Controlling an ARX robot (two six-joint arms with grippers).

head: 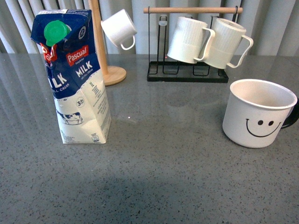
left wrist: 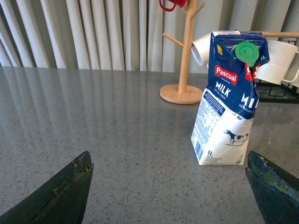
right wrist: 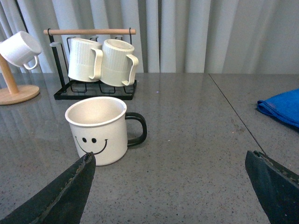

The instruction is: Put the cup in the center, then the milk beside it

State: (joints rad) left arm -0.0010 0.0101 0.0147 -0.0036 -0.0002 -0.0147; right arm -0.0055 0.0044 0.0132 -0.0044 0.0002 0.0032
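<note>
The worktop [head: 177, 154] looked like glossy speckled stone; the milk [head: 74, 79] was printed card, the mug tree pale wood.

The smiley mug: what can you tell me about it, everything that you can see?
The cup is a wide white mug with a thin rim, a black smiley face on its side and a black loop handle on the robot's right. It stands upright, mouth up, on the grey table, right of the middle and in front of the rack. What shows of its inside looks empty. Only the table touches it.
</note>
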